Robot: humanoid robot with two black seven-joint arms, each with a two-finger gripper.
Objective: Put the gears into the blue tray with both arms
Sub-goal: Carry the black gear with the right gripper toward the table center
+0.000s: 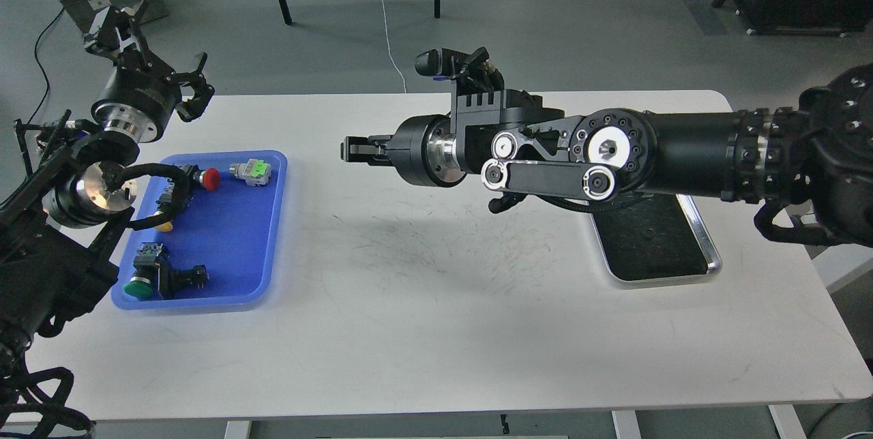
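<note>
The blue tray [232, 248] lies at the table's left and holds several coloured push-button switches. No gears can be made out; any are hidden or too small to see. My left gripper [153, 54] hangs beyond the tray's far left corner, over the table's back edge, with its fingers spread open and nothing between them. My right arm reaches across the table's middle. Its gripper [354, 150] points left, well above the surface and to the right of the blue tray. Its fingers read as one dark block, closed together with nothing between them.
A shiny steel tray [709, 258] with a dark inside sits at the right, its far half covered by my right arm. In the blue tray are a red-capped switch [210, 178], a green-labelled one [251, 172] and a green-capped one [140, 288]. Chair legs stand on the floor behind the table.
</note>
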